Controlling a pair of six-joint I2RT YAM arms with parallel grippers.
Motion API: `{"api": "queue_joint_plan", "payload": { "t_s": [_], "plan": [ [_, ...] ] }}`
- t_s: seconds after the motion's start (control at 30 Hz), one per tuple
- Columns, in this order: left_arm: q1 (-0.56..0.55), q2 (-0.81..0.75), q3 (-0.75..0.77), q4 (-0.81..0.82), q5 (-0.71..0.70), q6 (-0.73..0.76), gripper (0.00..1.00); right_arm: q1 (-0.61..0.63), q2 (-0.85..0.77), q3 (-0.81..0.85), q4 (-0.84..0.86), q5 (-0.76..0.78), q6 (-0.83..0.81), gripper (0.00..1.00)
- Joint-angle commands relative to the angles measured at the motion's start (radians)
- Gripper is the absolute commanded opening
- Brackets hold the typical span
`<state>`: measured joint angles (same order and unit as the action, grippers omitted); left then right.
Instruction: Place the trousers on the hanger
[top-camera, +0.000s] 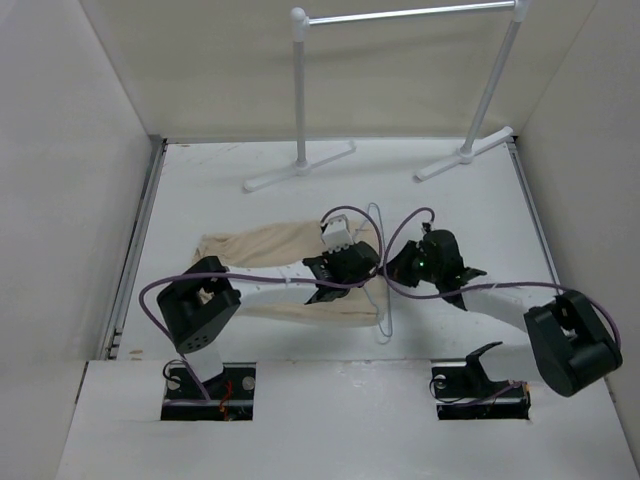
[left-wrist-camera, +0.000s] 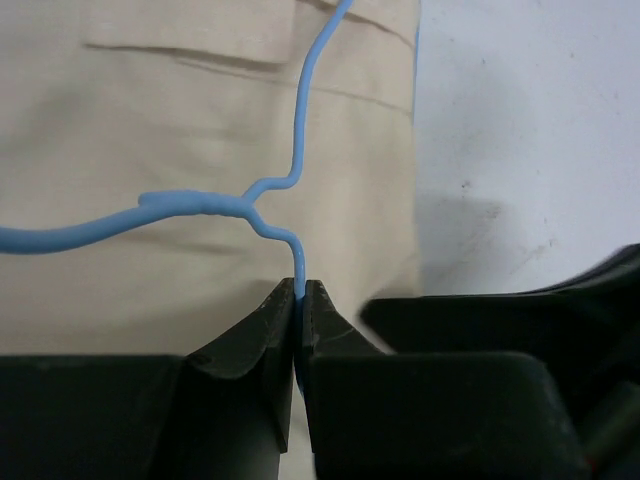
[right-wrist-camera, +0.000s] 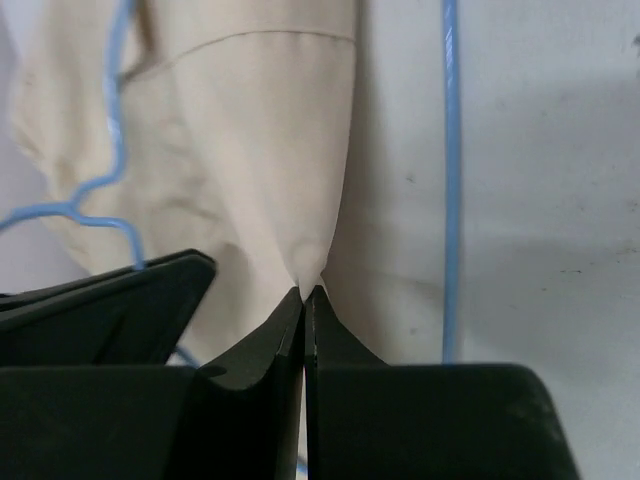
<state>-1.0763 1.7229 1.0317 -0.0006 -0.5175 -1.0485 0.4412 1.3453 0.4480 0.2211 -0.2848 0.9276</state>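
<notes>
Two clamps hold: the left fingers (left-wrist-camera: 255, 335) pinch the hanger (left-wrist-camera: 200, 203) by its wire, the right fingers (right-wrist-camera: 265, 335) pinch an edge of the trousers (top-camera: 255, 245), which stretch leftward across the table (top-camera: 485, 200) from both.

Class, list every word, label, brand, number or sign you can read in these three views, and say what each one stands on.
None can be read.
The trousers show only plain cloth, with no tag in view.
The hanger and the garment rail are bare.
The left gripper and right gripper show plain black fingers.
The small pale box on the left wrist is too small to tell.
</notes>
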Motion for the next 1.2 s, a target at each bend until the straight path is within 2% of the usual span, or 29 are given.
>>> {"api": "queue_joint_plan", "payload": {
  "t_s": [0.0, 0.17, 0.37, 0.6, 0.73, 0.97, 1.17],
  "plan": [
    [0.026, -0.111, -0.041, -0.061, -0.067, 0.001, 0.00, -0.045, -0.096, 0.038, -0.046, -0.004, 0.001, 0.06],
    [0.059, -0.184, -0.119, -0.125, -0.105, 0.005, 0.00, -0.101, -0.208, 0.037, -0.132, -0.022, -0.006, 0.04],
    [0.097, -0.275, -0.211, -0.203, -0.121, 0.021, 0.00, -0.245, -0.334, 0.046, -0.241, -0.057, -0.050, 0.04],
    [0.157, -0.414, -0.312, -0.294, -0.133, 0.076, 0.00, -0.282, -0.275, 0.067, -0.249, -0.040, -0.052, 0.04],
    [0.155, -0.402, -0.271, -0.263, -0.131, 0.105, 0.00, -0.270, -0.230, 0.064, -0.230, -0.028, -0.053, 0.04],
    [0.147, -0.332, -0.141, -0.283, -0.217, 0.269, 0.00, -0.270, -0.187, 0.055, -0.246, 0.022, -0.064, 0.04],
    [0.180, -0.336, -0.139, -0.274, -0.233, 0.344, 0.00, -0.270, -0.155, 0.049, -0.244, 0.055, -0.058, 0.04]
  ]
}}
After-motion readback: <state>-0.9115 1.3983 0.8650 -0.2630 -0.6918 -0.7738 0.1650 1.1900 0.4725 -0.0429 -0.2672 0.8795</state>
